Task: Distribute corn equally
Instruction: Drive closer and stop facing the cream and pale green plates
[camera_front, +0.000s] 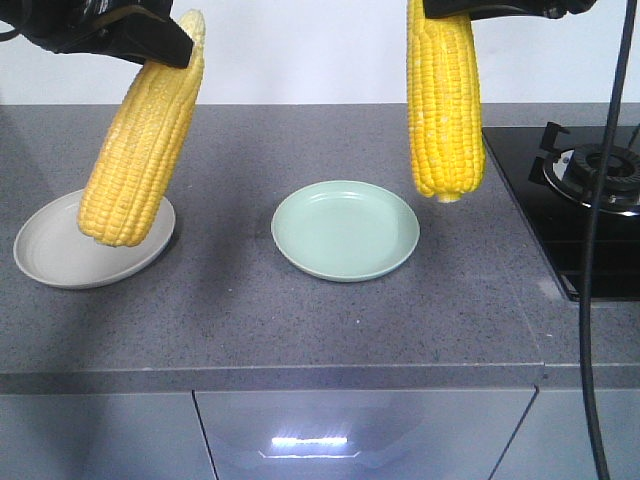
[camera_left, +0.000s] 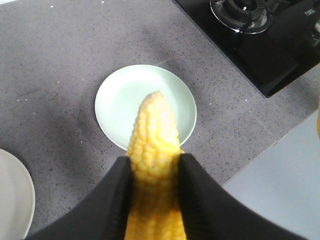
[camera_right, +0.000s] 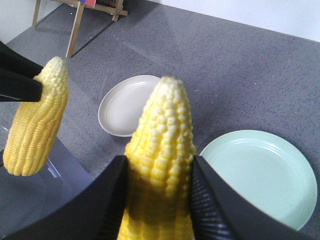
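Note:
Two yellow corn cobs hang in the air. My left gripper (camera_front: 168, 45) is shut on one corn cob (camera_front: 135, 150), which tilts down over the pale grey plate (camera_front: 45, 260) at the left. In the left wrist view, that cob (camera_left: 152, 125) sticks out between the fingers (camera_left: 120, 185). My right gripper (camera_front: 440, 12) is shut on the other corn cob (camera_front: 443, 100), which hangs upright just past the right rim of the empty light green plate (camera_front: 345, 235). The right wrist view shows this cob (camera_right: 162, 125) between the fingers (camera_right: 205, 195), with the green plate (camera_right: 260, 175) beyond.
A black gas hob (camera_front: 570, 190) with a burner lies on the right of the grey speckled counter (camera_front: 300, 320). A black cable (camera_front: 600, 250) hangs down in front of it. The counter's front edge runs above grey cabinet doors (camera_front: 360, 435).

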